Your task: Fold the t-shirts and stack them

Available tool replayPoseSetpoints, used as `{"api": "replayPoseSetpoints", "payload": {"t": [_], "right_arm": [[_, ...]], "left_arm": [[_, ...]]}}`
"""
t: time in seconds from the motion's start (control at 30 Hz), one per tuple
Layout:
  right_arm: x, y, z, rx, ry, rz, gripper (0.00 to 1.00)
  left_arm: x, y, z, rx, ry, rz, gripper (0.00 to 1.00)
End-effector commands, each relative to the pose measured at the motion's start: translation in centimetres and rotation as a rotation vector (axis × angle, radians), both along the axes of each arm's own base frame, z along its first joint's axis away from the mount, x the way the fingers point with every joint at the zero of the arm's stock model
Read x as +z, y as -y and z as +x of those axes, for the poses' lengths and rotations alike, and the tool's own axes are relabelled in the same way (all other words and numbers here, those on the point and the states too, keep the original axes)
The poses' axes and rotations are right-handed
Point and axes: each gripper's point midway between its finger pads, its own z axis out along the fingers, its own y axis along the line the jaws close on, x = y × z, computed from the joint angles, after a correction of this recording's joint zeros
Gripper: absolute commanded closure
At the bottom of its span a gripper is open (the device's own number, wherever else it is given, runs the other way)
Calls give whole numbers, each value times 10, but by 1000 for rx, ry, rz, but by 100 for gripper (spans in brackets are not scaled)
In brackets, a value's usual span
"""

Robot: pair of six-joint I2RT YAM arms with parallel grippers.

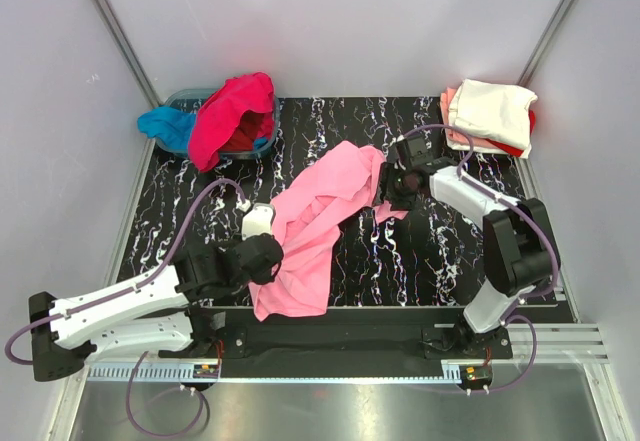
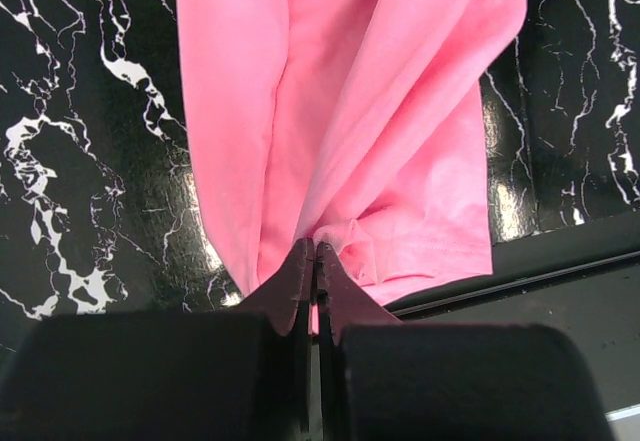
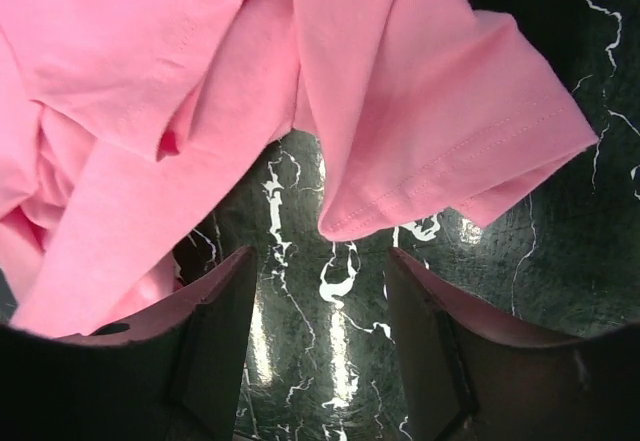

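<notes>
- Top view: the light pink t-shirt (image 1: pixel 318 223) lies crumpled in a long diagonal across the middle of the counter (image 1: pixel 430 256), its lower end hanging off the near edge.
- The left end effector (image 1: pixel 262 259) sits at its lower left and the right end effector (image 1: pixel 392 187) at its upper right.
- A folded stack (image 1: pixel 488 113) sits in the upper right corner. A hot pink t-shirt (image 1: pixel 232 111) and a blue t-shirt (image 1: pixel 165 125) hang over the basin (image 1: pixel 186 94) at upper left.
- Left wrist view: the fingers are pinched together on a bunched ridge of pink cloth at lower centre. Folds fan upward from the pinch.
- Right wrist view: the fingers stand apart over bare counter with nothing between them. A sleeve (image 3: pixel 450 151) with a stitched hem lies just above them.
- Handling, as a judgement: the cloth looks light, limp and thin and won't hold a shape. It drapes from any pinch.
- Best holds are probably the hems or shoulder seams, pinching one layer. The sleeve hem looks the nearest clean edge for the right side.
</notes>
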Motion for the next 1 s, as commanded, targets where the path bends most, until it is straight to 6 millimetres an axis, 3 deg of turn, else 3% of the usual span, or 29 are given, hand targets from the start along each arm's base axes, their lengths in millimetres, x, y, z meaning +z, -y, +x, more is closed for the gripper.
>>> {"api": "replayPoseSetpoints", "payload": {"t": [0.0, 0.23, 0.53, 0.6, 0.63, 0.67, 0.7, 0.8, 0.87, 0.97], "right_arm": [[-10, 6, 6, 36, -19, -80, 39], [-17, -7, 17, 85, -28, -100, 41], [-35, -20, 7, 131, -54, -137, 50], [-40, -20, 4, 141, -68, -149, 57], [-43, -18, 2, 141, -77, -161, 67], [-43, -17, 3, 138, -73, -162, 67], [-43, -17, 2, 139, -74, -163, 77], [-42, -17, 2, 145, -74, -166, 94], [-41, -16, 3, 152, -75, -170, 100], [-27, -18, 2, 152, -55, -155, 100]], "left_arm": [[4, 5, 6, 30, 28, -46, 100], [-2, 0, 5, 39, 24, -39, 100], [-10, -3, 3, 47, 21, -37, 100], [-10, -4, 3, 50, 23, -39, 100], [-10, -4, 3, 51, 23, -38, 100], [-11, -5, 3, 51, 23, -38, 100], [-11, -5, 3, 54, 23, -40, 100], [-10, -5, 3, 56, 25, -43, 100], [-7, -7, 3, 58, 31, -43, 100], [1, -11, 4, 65, 44, -38, 100]]}}
